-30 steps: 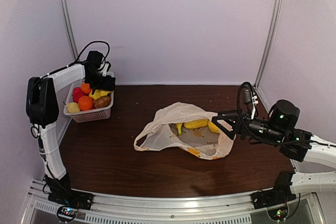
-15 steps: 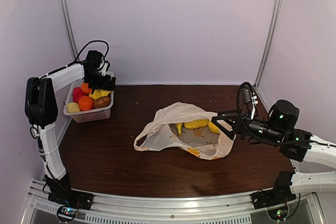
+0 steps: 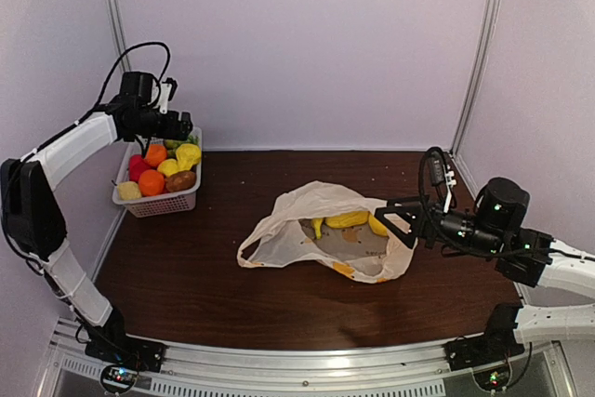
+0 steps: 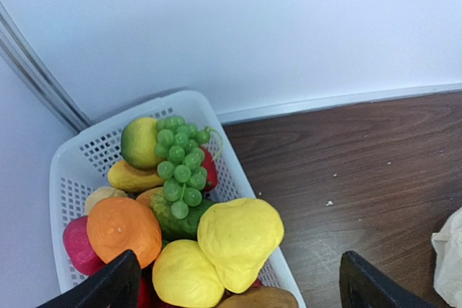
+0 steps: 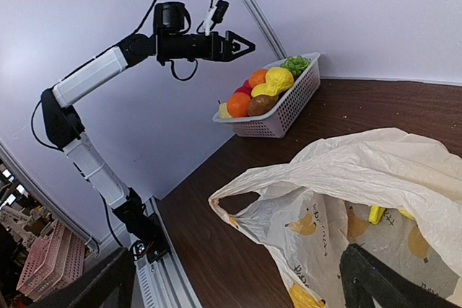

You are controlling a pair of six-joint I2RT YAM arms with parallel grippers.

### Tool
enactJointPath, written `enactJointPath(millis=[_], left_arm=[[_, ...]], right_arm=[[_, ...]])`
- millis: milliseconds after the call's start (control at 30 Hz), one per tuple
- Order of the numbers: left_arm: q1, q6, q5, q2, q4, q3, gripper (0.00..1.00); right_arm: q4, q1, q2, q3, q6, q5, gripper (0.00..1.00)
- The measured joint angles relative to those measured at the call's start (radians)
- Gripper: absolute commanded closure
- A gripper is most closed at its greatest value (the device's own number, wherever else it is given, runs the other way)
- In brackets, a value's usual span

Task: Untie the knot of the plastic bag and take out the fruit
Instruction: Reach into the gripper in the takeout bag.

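Observation:
The cream plastic bag (image 3: 321,204) lies in the middle of the table, its mouth gaping and its handle loops loose; no knot is in view. Yellow fruit (image 3: 347,220) lies inside it. My right gripper (image 3: 395,218) hangs open at the bag's right edge, and in its wrist view the bag (image 5: 361,171) fills only the right part of the space between the fingers, untouched. My left gripper (image 3: 178,124) hovers open and empty above the white basket (image 3: 160,202). Below it lie green grapes (image 4: 180,167) and yellow pieces (image 4: 238,239), with the open left gripper (image 4: 242,283) over them.
The basket (image 4: 65,171) stands in the far left corner against the wall and also holds orange, red and brown pieces. Metal frame posts run up the back wall. A rail runs along the near table edge.
My left gripper has risen from the basket and swung a little left, opening fully. A yellow piece now lies on top of the pile. The right arm and bag are unmoved.

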Motion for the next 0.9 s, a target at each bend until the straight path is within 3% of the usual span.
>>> enactJointPath(millis=[167, 333, 500, 633, 900], left_arm=[[-0.024, 0.042, 0.100, -0.206, 0.066, -0.129, 0.07], [-0.211, 0.122, 0.129, -0.309, 0.081, -0.204, 0.07], [-0.370, 0.132, 0.289, -0.283, 0.110, -0.275, 0.10], [-0.452, 0.132, 0.377, -0.166, 0.107, -0.274, 0.09], [-0.489, 0.105, 0.479, -0.047, 0.088, -0.274, 0.07]], right_arm=[[-0.108, 0.000, -0.019, 0.016, -0.024, 0.076, 0.00], [-0.319, -0.002, 0.006, 0.112, -0.051, 0.263, 0.00], [-0.467, -0.006, 0.016, 0.143, -0.051, 0.426, 0.03], [-0.509, -0.018, 0.048, 0.118, -0.036, 0.491, 0.10], [-0.497, -0.085, 0.147, 0.000, 0.004, 0.478, 0.26]])
